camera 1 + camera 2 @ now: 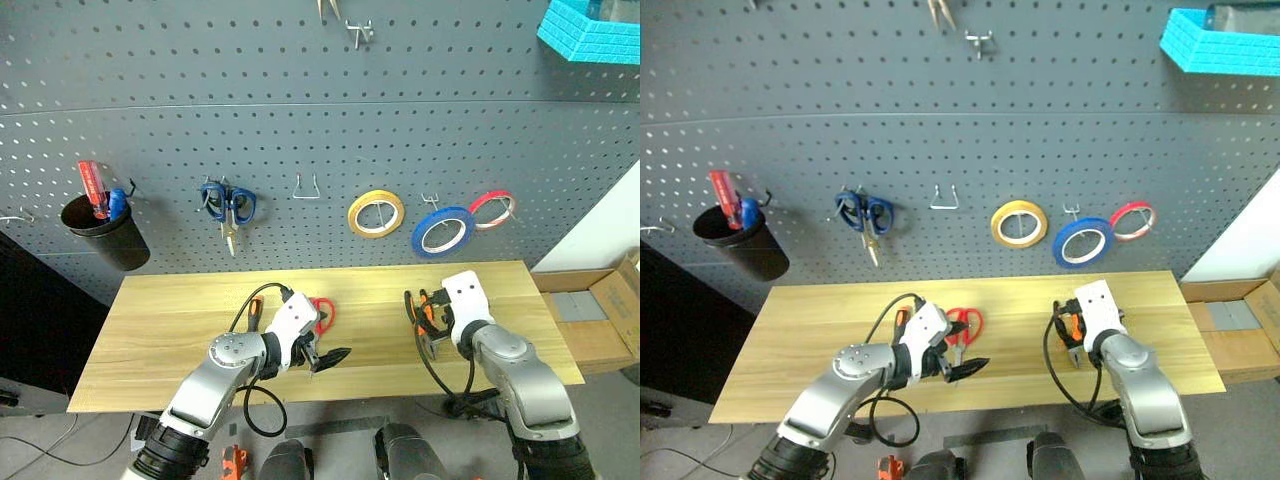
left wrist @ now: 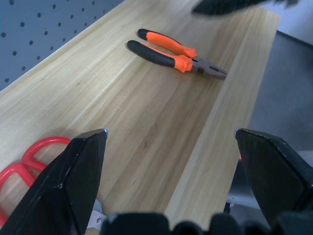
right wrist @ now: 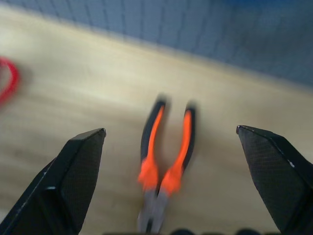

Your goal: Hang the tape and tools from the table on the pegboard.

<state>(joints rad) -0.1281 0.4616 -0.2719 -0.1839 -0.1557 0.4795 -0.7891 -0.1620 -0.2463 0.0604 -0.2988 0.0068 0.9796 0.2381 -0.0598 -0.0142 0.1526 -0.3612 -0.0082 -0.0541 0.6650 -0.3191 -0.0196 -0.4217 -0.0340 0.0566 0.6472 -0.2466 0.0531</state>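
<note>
Both grippers' matte black fingers spread wide: left gripper lower centre, right gripper above rubber-handled orange-black pliers on grainy wooden table. Blue tape ring hangs on perforated pegboard, centre right.

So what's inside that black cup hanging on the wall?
Sticking out of the black cup on the pegboard are a red handle and a blue handle. Their lower ends are hidden inside, so what tools they are stays unknown.
</note>
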